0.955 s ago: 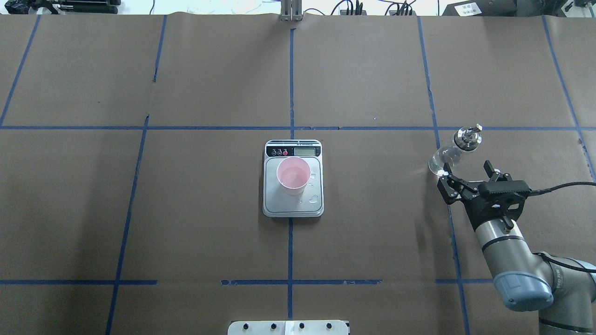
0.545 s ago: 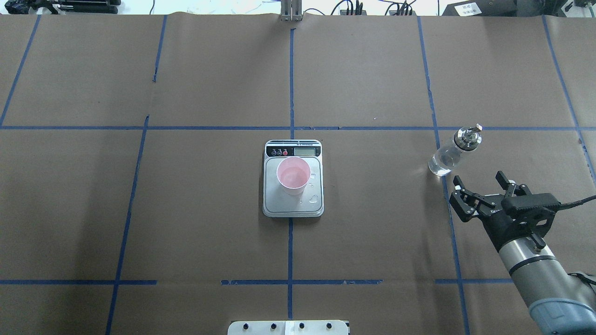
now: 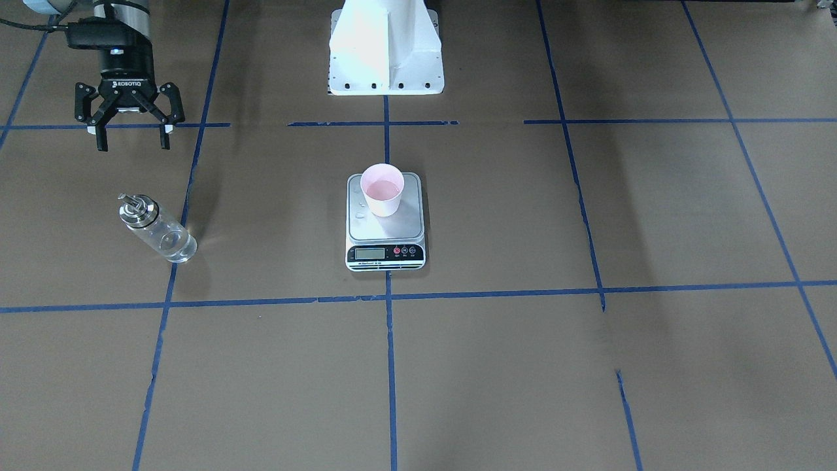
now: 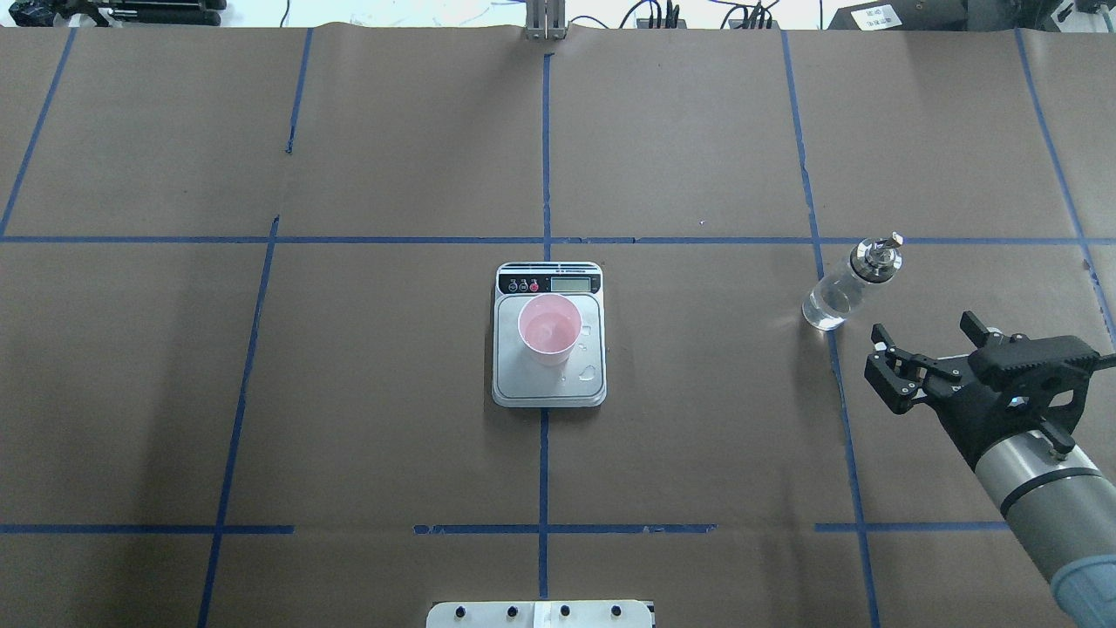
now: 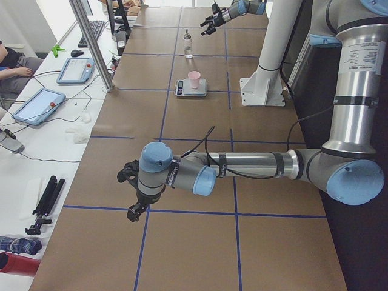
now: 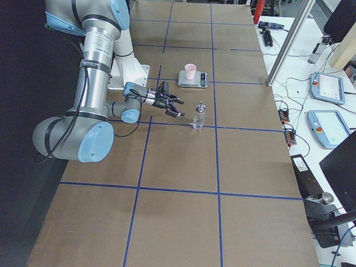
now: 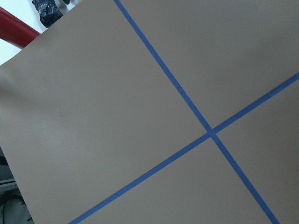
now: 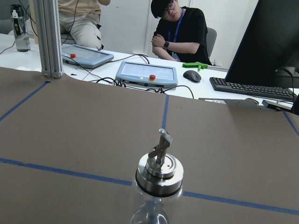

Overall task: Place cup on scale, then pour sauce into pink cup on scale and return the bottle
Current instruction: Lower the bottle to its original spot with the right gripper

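The pink cup (image 4: 549,330) stands on the steel scale (image 4: 540,388) at the table's middle, with clear liquid in it; it also shows in the front view (image 3: 384,190). The glass bottle (image 4: 841,288) with its metal spout stands upright on the table, right of the scale, by itself. My right gripper (image 4: 922,327) is open and empty, a short way nearer to the robot than the bottle and apart from it. The right wrist view looks at the bottle's top (image 8: 158,172). My left gripper (image 5: 130,212) hangs over bare table far off to the left; it is open.
A few water drops (image 4: 589,373) lie on the scale's platform beside the cup. The robot's white base (image 3: 386,46) stands on the near side of the scale. Operators' desks with tablets (image 8: 147,73) and a keyboard lie beyond the table's far edge.
My open right gripper has drawn back from the bottle, toward the robot and to the right. The bottle, cup and scale have not moved.
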Controlling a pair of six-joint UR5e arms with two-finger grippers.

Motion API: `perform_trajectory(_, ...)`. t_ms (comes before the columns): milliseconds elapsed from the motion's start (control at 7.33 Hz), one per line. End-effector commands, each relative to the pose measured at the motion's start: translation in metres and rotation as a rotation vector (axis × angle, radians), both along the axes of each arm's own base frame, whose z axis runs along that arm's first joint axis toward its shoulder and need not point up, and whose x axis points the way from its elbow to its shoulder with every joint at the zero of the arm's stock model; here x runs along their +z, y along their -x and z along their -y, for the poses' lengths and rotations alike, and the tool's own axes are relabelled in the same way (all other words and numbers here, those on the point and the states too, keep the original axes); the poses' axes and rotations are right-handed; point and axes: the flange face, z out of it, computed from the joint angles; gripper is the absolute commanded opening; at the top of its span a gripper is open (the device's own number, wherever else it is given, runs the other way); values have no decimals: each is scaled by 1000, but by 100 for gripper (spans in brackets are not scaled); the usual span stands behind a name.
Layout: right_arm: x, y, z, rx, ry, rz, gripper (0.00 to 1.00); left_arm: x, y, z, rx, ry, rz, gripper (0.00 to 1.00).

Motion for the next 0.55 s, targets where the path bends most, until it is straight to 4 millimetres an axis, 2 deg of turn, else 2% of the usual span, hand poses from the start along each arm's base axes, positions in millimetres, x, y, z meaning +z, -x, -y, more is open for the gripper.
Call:
perform_trajectory(0,-6,-37,34,-89,101,-62,100,1,0,-6,1,11,-6,100)
perform_trajectory(136,-4,-54,49,-136,155,-60,100,11,-1,-18,-2,34,-8,100)
perform_trajectory(273,0,-82,66,-204,220,-52,100,16,-1,-20,-2,54,-9,100)
perform_trajectory(409,3,-113,81,-291,263,-42,100,17,-2,-22,-37,150,-25,100)
